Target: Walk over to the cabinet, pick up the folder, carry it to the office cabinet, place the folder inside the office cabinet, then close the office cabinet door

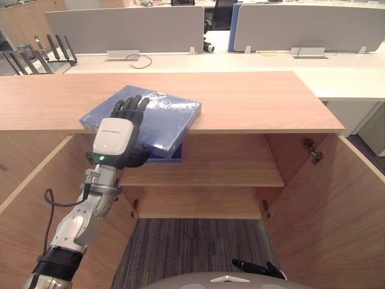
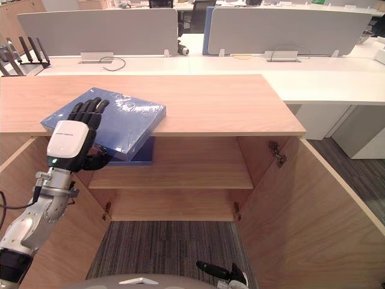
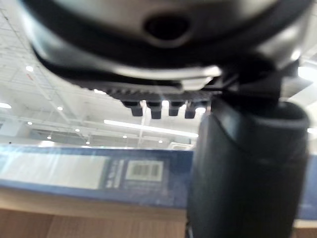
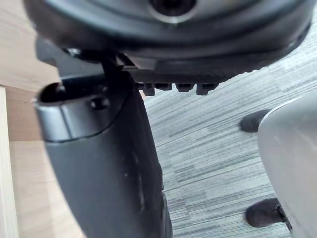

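Where the blue folder (image 1: 171,117) overhangs the front edge of the cabinet top (image 1: 258,102), it is seen in the left eye view under the open left hand (image 1: 117,138), fingers (image 1: 129,108) spread above its cover and thumb in front of its edge. In the right eye view, the right hand (image 2: 218,271) is seen low over the carpet (image 2: 162,247). In the left wrist view, the blue folder's edge is shown past the thumb. From the right wrist view, it cannot be told whether the right hand is open or closed.

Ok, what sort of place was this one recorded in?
Probably an open-plan office: long white desks with grey divider screens behind, a wooden cabinet standing open on striped grey carpet, and a blue folder on top, just under the open left hand.
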Available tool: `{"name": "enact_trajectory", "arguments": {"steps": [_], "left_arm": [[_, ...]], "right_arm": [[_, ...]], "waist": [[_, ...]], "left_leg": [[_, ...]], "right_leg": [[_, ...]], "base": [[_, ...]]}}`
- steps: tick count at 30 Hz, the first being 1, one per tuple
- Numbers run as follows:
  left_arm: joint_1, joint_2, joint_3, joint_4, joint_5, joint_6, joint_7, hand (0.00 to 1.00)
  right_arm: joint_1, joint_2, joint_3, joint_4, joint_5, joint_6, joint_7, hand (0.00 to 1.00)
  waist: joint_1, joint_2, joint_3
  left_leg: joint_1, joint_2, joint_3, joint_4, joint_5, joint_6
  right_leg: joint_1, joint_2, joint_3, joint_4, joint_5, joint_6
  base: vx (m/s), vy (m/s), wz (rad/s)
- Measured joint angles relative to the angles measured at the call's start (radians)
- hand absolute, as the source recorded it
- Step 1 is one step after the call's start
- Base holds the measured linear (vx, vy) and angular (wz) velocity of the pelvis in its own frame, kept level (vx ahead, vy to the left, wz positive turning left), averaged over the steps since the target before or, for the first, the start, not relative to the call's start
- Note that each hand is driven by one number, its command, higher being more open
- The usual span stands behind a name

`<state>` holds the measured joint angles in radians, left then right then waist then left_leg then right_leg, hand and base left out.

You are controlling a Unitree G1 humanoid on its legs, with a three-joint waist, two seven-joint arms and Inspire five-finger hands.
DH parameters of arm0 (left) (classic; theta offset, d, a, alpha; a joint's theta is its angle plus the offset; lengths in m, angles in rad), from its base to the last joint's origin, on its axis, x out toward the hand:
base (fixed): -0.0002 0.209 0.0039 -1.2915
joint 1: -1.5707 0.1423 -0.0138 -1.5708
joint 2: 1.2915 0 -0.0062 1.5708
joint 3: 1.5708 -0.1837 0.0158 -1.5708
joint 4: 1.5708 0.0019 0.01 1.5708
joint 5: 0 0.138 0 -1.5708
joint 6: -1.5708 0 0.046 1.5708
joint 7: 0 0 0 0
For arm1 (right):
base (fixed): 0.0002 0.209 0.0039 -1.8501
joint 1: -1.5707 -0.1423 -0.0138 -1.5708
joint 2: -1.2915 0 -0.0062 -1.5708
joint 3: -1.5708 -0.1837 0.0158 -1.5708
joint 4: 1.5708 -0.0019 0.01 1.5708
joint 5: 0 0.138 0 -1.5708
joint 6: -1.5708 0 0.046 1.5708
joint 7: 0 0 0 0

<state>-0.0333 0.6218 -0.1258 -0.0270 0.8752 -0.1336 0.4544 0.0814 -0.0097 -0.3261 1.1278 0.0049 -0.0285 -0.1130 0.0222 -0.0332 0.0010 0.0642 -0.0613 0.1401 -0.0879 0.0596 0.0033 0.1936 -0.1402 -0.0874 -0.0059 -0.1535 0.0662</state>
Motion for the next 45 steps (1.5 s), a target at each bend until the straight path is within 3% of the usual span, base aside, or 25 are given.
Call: {"name": "enact_trajectory", "arguments": {"steps": [2, 3, 10, 20, 23, 29, 37, 40, 45], "left_arm": [[-0.017, 0.023, -0.022, 0.010, 0.000, -0.003, 0.000, 1.00], [-0.023, 0.028, -0.026, 0.024, 0.000, -0.016, -0.002, 0.00], [-0.060, 0.060, -0.088, 0.096, 0.000, -0.021, -0.012, 0.00], [-0.154, 0.064, -0.081, 0.095, 0.044, -0.020, 0.019, 0.00], [-0.131, 0.049, -0.075, 0.085, 0.040, -0.019, 0.000, 0.00], [-0.017, -0.003, -0.047, -0.103, 0.015, -0.031, -0.024, 0.00], [0.082, -0.110, -0.175, -0.403, -0.372, -0.182, -0.164, 0.00], [0.085, -0.143, -0.202, -0.450, -0.534, -0.214, -0.217, 0.00], [0.153, -0.204, -0.222, -0.477, -0.795, -0.212, -0.265, 0.00]], "right_arm": [[-0.001, -0.002, -0.001, 0.003, 0.000, 0.000, 0.000, 1.00], [-0.003, -0.004, -0.001, 0.007, 0.000, 0.000, 0.000, 1.00], [-0.009, -0.008, -0.019, 0.015, 0.000, 0.000, 0.000, 1.00], [0.025, -0.034, -0.020, 0.017, 0.000, 0.001, -0.001, 1.00], [0.043, -0.035, -0.022, 0.017, 0.000, 0.005, -0.003, 1.00], [0.043, -0.035, -0.018, 0.025, 0.000, 0.007, -0.002, 1.00], [0.043, -0.057, 0.031, 0.056, 0.000, 0.019, -0.002, 1.00], [0.047, -0.073, 0.064, 0.075, 0.000, 0.022, -0.002, 1.00], [0.052, -0.087, 0.089, 0.082, 0.001, 0.021, 0.000, 1.00]], "waist": [[-0.001, 0.000, 0.000], [-0.001, 0.000, 0.000], [-0.023, -0.002, -0.002], [-0.030, -0.002, -0.008], [-0.028, -0.005, -0.006], [-0.026, -0.018, 0.002], [-0.027, -0.015, -0.004], [-0.032, -0.007, -0.009], [-0.052, 0.005, -0.017]], "left_leg": [[0.001, 0.001, 0.000, 0.000, 0.000, 0.000], [0.001, 0.001, -0.003, 0.000, 0.000, 0.000], [0.003, 0.001, -0.009, 0.000, 0.000, 0.000], [0.016, 0.000, -0.009, -0.003, -0.001, -0.001], [0.016, 0.000, -0.010, -0.003, -0.001, -0.001], [0.015, -0.003, -0.026, -0.001, -0.001, -0.001], [0.015, -0.004, -0.035, 0.000, 0.003, 0.003], [0.011, 0.001, -0.034, -0.002, 0.005, 0.005], [0.007, 0.001, -0.026, -0.003, 0.008, 0.009]], "right_leg": [[0.000, 0.001, 0.005, -0.004, 0.003, -0.004], [0.000, 0.001, 0.010, -0.009, 0.006, -0.005], [0.001, 0.000, 0.014, -0.013, 0.012, -0.005], [0.011, -0.002, 0.020, -0.015, 0.015, -0.003], [0.012, -0.002, 0.020, -0.015, 0.015, -0.004], [0.015, -0.004, 0.012, -0.017, 0.014, -0.004], [0.017, -0.006, 0.011, -0.010, 0.015, -0.003], [0.003, -0.007, 0.016, 0.009, 0.009, 0.006], [-0.014, -0.009, 0.030, 0.030, 0.003, 0.015]], "base": [[0.00, -0.004, -0.08], [-0.02, -0.025, -0.11], [-0.01, -0.009, -0.02], [-0.03, -0.024, -0.03], [-0.02, -0.040, 0.00], [-0.01, -0.041, 0.04], [-0.04, -0.043, 0.03], [-0.06, -0.041, -0.02], [-0.05, -0.023, -0.05]]}}
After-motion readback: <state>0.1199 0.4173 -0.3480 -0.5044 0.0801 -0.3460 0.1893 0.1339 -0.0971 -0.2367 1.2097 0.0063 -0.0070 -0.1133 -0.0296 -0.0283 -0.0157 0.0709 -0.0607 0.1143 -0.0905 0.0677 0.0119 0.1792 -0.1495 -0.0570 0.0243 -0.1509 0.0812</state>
